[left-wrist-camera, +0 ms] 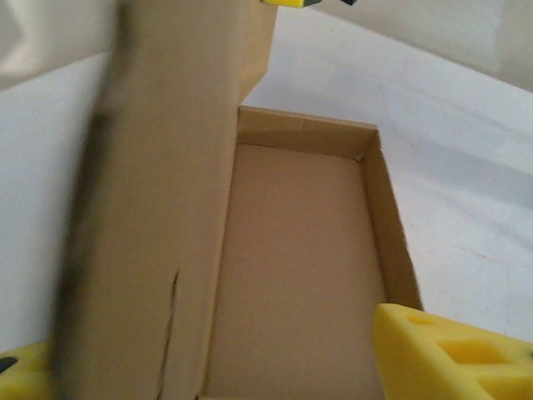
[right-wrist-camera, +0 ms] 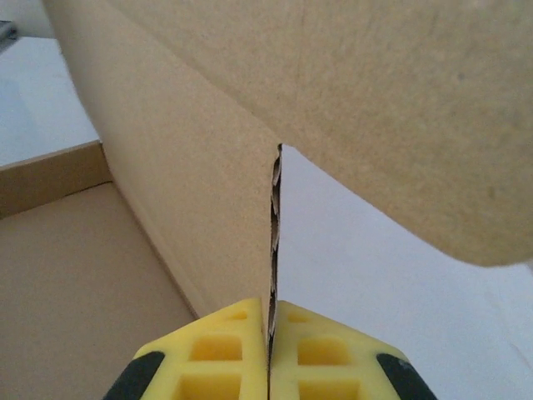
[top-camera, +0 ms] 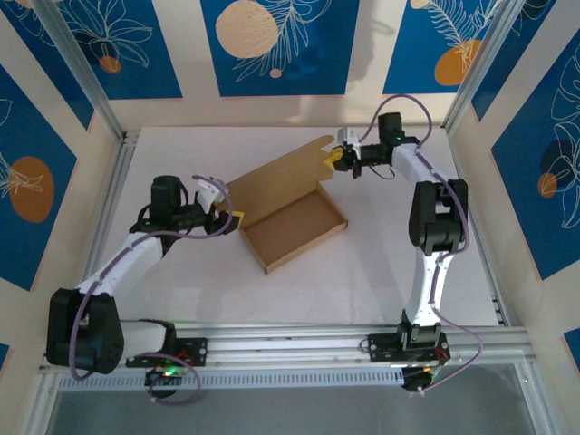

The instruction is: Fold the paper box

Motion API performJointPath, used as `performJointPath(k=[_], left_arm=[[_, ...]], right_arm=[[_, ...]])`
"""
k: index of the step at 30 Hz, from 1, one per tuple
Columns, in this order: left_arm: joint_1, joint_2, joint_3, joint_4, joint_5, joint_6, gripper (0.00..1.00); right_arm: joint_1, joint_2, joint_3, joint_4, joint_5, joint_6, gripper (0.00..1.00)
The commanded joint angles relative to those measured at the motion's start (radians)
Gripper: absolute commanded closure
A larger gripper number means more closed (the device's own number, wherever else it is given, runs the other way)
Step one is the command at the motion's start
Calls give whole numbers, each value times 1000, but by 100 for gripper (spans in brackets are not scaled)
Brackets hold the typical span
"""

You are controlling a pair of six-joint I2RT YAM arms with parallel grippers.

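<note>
The paper box (top-camera: 295,232) lies in the middle of the table (top-camera: 390,272), its tray open and its lid (top-camera: 275,186) raised toward eleven o'clock, because the right gripper (top-camera: 336,157) at one o'clock is clenched on the lid's far corner to hold it up, while the left gripper (top-camera: 232,217) at nine o'clock straddles the lid's near end with jaws released, apparently ready to guide the fold.

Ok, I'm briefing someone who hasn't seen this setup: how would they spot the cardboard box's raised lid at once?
On the white table, between the two arms, sits the brown paper box. Its lid is the broad panel rising from the far long edge, the right gripper shut on one end. Unlike the low-walled tray, it is one flat sheet.
</note>
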State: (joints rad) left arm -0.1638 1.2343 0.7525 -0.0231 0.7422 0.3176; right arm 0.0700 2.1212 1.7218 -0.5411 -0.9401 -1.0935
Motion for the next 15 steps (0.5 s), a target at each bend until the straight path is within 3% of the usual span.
performJointPath(k=[1,8,15], left_arm=[[10,-48,27,-100,-97,114,32],[33,-119,-35,-90,-135,114,27],[66,-80,-76,16,-152,68,33]], right_arm=[[6,49,62,-245,-71,-205,98],[-26,62,47,-194,-69,-179,100],[-50,53,19,-154,-106,-154,100]])
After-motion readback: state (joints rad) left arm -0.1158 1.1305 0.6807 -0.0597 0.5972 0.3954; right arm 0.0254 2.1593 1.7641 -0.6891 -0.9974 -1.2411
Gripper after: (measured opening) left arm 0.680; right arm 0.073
